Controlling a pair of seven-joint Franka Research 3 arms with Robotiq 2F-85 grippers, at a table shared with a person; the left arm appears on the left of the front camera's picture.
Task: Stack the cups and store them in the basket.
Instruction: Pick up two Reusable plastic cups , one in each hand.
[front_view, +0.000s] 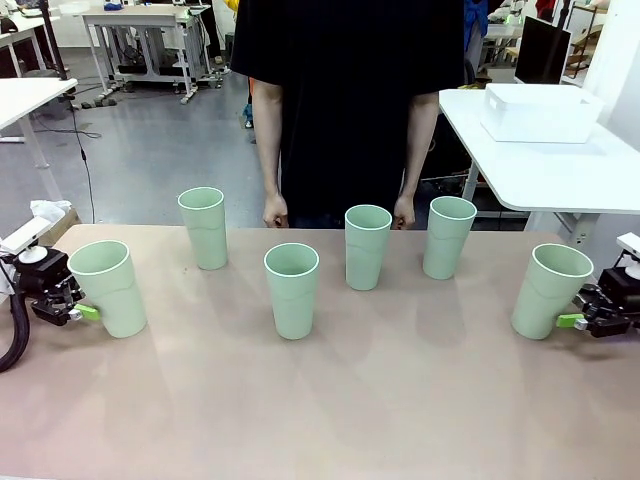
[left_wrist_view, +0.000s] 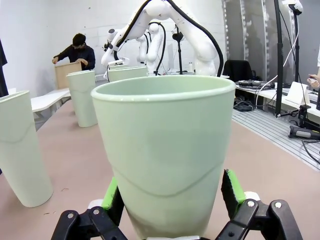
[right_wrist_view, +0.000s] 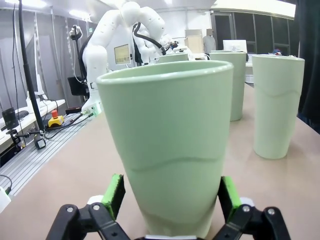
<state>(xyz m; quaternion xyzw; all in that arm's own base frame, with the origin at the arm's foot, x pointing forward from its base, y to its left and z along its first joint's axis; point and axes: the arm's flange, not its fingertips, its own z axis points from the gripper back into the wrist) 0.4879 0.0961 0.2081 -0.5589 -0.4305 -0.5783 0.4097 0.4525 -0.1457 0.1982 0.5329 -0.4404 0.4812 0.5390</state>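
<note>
Cups (front_view: 291, 288) all stand upright on the table (front_view: 400, 400), mouths facing up.

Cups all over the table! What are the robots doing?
Six cups stand upright on the table. The left gripper has its open fingers either side of the left end cup, and the right gripper does the same at the right end cup. No cup is stacked yet. A person stands at the far edge, and the basket sits on another table behind.
</note>
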